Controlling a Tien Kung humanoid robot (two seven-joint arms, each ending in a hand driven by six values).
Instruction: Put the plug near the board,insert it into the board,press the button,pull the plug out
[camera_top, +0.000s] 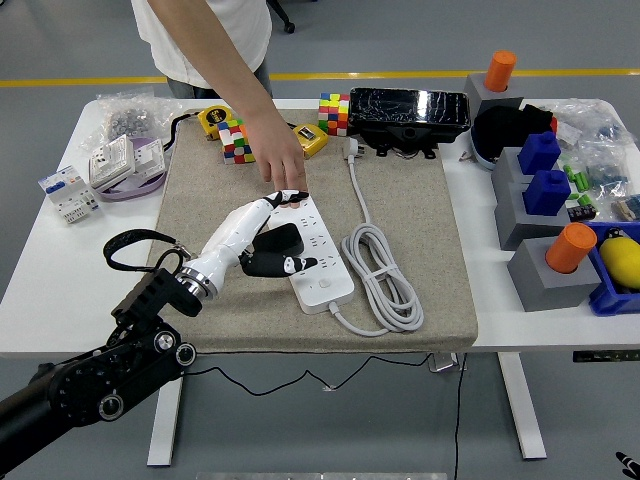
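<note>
No text, label, brand, number or sign can be read anywhere in this view; any print on the things lying on the desk (60, 290) is too small.
</note>
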